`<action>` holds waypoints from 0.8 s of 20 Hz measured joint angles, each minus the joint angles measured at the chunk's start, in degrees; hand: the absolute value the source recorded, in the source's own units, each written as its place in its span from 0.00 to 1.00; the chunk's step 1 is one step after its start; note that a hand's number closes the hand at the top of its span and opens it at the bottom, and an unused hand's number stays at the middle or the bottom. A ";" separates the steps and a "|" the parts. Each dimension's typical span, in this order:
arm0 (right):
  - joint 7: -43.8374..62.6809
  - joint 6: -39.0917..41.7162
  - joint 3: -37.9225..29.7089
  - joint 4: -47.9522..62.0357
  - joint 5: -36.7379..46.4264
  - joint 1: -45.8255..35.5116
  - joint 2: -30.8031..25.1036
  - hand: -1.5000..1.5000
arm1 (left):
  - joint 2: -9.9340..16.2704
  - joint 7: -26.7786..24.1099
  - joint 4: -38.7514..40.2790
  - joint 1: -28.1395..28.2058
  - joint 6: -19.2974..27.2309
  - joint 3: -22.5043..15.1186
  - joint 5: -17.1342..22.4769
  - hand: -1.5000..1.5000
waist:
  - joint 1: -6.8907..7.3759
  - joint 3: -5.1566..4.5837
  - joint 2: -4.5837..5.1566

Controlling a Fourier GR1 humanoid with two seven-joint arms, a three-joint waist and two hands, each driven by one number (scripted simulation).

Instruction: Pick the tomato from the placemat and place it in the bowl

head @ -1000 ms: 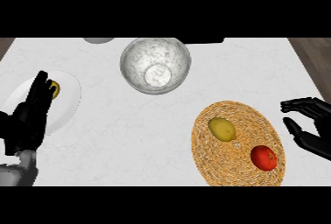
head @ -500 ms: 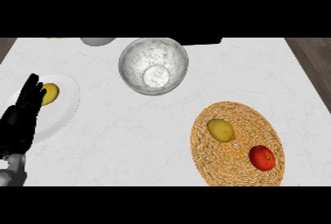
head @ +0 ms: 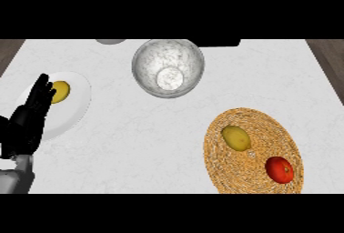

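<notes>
Head view, left hand: released, fingers straight, resting upright over white plate's left edge, seemingly unchanged.
Right hand: out of view, as half a second ago.
Tomato: on placemat.
Bowl: well apart.

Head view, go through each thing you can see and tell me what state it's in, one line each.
Tomato: on the placemat, untouched.
Placemat: flat on the counter, holding the tomato and a yellow-green fruit.
Yellow-green fruit: on the placemat, apart from the tomato.
Bowl: upright, nothing in it.
Plate: at the left, holding a yellow fruit.
Yellow fruit: on the plate.
Left hand: open, fingers up, over the plate's edge.
Right hand: not in view.
</notes>
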 measured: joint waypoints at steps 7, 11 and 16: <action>11.31 8.81 -3.11 2.50 -2.74 -7.45 -10.99 0.00 | -1.27 1.64 -0.06 -1.96 -0.04 -0.46 -1.52 0.50 | 1.11 -0.01 0.20; 16.72 13.69 0.54 4.92 -2.45 -12.48 -15.75 0.00 | -1.66 1.08 0.69 -2.46 -0.81 0.08 -1.48 0.50 | 1.66 0.01 0.30; 20.72 19.56 7.08 8.91 -1.35 -19.03 -17.61 0.00 | -1.91 0.23 1.10 -1.80 -1.99 0.84 -1.56 0.50 | 1.84 0.04 0.29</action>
